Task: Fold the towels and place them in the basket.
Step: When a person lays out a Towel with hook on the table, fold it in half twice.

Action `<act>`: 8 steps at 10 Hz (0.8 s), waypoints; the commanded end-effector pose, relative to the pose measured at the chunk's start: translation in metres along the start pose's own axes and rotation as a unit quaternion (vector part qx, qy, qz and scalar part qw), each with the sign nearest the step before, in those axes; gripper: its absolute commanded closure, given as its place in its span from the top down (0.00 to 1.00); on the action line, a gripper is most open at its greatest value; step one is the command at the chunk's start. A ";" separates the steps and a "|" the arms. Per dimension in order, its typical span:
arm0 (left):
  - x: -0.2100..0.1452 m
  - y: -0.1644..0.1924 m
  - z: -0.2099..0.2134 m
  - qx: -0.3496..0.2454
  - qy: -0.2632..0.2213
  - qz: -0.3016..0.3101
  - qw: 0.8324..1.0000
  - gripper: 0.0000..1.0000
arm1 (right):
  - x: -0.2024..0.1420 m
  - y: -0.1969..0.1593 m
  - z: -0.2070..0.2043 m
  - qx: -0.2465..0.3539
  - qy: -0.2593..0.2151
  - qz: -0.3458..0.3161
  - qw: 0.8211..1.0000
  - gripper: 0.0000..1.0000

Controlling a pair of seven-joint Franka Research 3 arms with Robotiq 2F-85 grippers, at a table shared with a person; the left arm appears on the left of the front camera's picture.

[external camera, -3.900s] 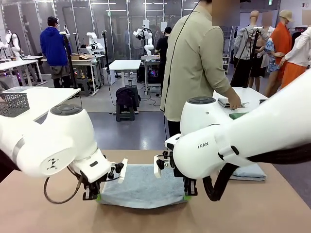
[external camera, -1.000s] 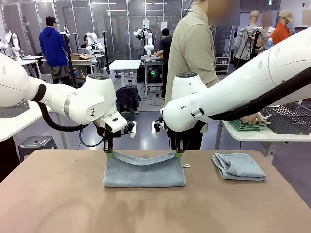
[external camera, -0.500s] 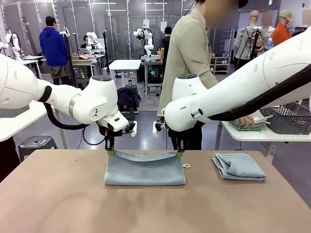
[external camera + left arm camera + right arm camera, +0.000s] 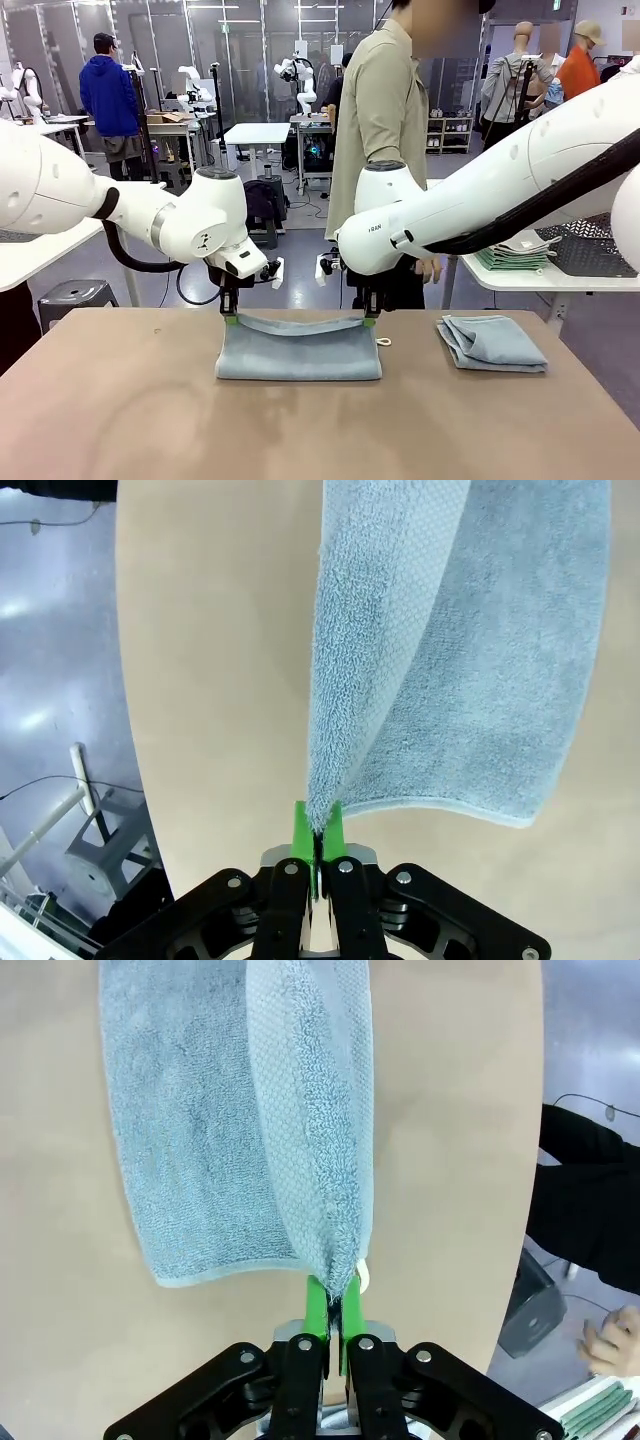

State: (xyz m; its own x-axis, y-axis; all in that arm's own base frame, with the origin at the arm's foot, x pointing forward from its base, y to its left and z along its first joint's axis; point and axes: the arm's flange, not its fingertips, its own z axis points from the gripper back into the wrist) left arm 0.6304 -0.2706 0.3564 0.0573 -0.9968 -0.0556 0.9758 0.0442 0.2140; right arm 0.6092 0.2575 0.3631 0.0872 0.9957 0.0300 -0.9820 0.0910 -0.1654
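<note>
grey-blue terry towel (image 4: 298,350) lies doubled over at the far middle of the table (image 4: 300,440), with the far edge of its top layer raised just off the layer beneath. the left gripper (image 4: 231,318) is clamped on that edge's left corner and the right gripper (image 4: 369,318) on its right corner. in each wrist view the green pads (image 4: 302,825) (image 4: 316,1305) are pressed flat together with cloth pinched between them.

the arms stand about a towel's width apart, so the held edge sags only a little. that seems meant to bring the top layer down square on the lower one without wrinkles. both grippers hang low over the far edge, so i judge the fold nearly laid, with letting go as the next call.

a small white loop (image 4: 384,342) sits just beside the right corner and could catch a finger on release.

a second towel (image 4: 492,343), already folded, rests on the table to the right, well apart. the basket (image 4: 590,243) stands on a side table (image 4: 480,275) beyond it, so neither towel is in it yet.
</note>
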 end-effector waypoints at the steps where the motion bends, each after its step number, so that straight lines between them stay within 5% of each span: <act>1: 0.002 0.010 -0.006 0.000 0.012 -0.009 1.000 0.04 | 0.000 -0.006 -0.008 -0.009 0.004 -0.013 1.000 0.07; 2: 0.003 0.011 -0.008 0.002 0.009 -0.009 1.000 0.06 | -0.001 -0.007 -0.010 -0.007 0.003 -0.018 1.000 0.16; 3: 0.002 0.010 -0.006 0.011 0.005 -0.008 1.000 0.24 | -0.001 -0.007 -0.009 -0.012 0.001 -0.015 1.000 0.26; 4: 0.000 0.009 -0.003 0.028 0.004 -0.004 1.000 0.26 | -0.001 -0.007 -0.006 -0.020 -0.003 -0.013 1.000 0.36; 5: -0.004 0.008 0.002 0.045 0.000 0.002 0.999 0.43 | -0.002 -0.007 -0.002 -0.027 -0.004 -0.014 1.000 0.46; 6: -0.009 0.007 0.010 0.062 -0.004 0.008 0.998 0.45 | -0.002 -0.008 0.007 -0.041 -0.003 -0.013 0.999 0.55; 7: -0.014 0.008 0.017 0.073 -0.005 0.014 0.997 0.62 | -0.003 -0.009 0.017 -0.054 -0.003 -0.015 0.998 0.66; 8: -0.020 0.008 0.024 0.086 -0.009 0.025 0.996 0.65 | -0.003 -0.009 0.027 -0.069 -0.006 -0.015 0.998 0.75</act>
State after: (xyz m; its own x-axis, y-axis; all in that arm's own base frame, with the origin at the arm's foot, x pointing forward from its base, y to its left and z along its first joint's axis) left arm 0.6453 -0.2630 0.3830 0.0674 -0.9975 -0.0215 0.9437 0.0568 0.3259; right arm 0.6200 0.2571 0.3850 0.0859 0.9948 0.0554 -0.9639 0.0970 -0.2480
